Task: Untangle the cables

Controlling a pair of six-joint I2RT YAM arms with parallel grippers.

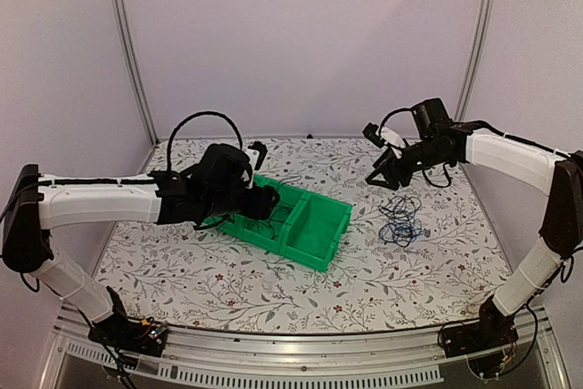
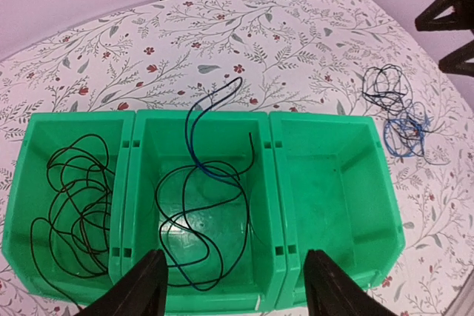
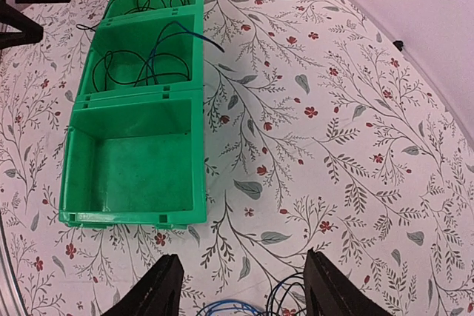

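Note:
A tangle of thin black and blue cables (image 1: 399,220) lies on the floral table right of the green bins; it shows in the left wrist view (image 2: 400,112) and at the bottom edge of the right wrist view (image 3: 285,303). A black cable (image 2: 70,209) lies coiled in the left bin. A black and a blue cable (image 2: 204,197) lie in the middle bin, the blue one hanging over its far rim. The right bin (image 2: 333,183) holds nothing. My left gripper (image 2: 233,286) is open above the bins' near edge. My right gripper (image 3: 241,290) is open above the tangle.
The row of three green bins (image 1: 314,243) stands mid-table, also in the right wrist view (image 3: 133,216). The floral cloth (image 1: 273,289) covers the table. Pale walls and metal posts (image 1: 127,43) enclose the back and sides.

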